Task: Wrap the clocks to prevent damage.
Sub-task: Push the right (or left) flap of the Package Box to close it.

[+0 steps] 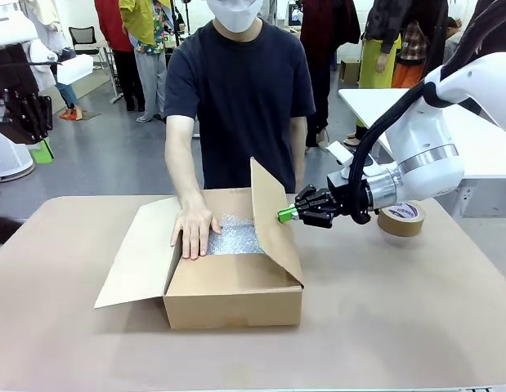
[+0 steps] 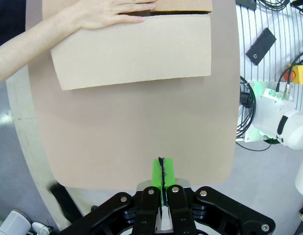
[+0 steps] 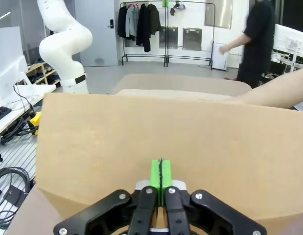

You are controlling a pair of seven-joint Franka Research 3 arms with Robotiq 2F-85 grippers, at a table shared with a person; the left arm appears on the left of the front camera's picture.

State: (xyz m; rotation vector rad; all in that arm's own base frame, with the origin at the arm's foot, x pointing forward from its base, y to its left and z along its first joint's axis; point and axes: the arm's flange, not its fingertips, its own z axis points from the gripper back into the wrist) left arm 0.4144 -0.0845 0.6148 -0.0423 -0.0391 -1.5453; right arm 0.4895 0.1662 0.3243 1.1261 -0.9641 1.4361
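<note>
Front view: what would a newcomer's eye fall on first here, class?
An open cardboard box sits mid-table with bubble wrap inside, and the person's hand rests on the wrap at the box's left side. From the right, the shut right gripper reaches to the box's raised flap, with a roll of tape on the table behind it.

Right arm (image 1: 432,135) stretched inward, right jaws closed, left jaws closed
</note>
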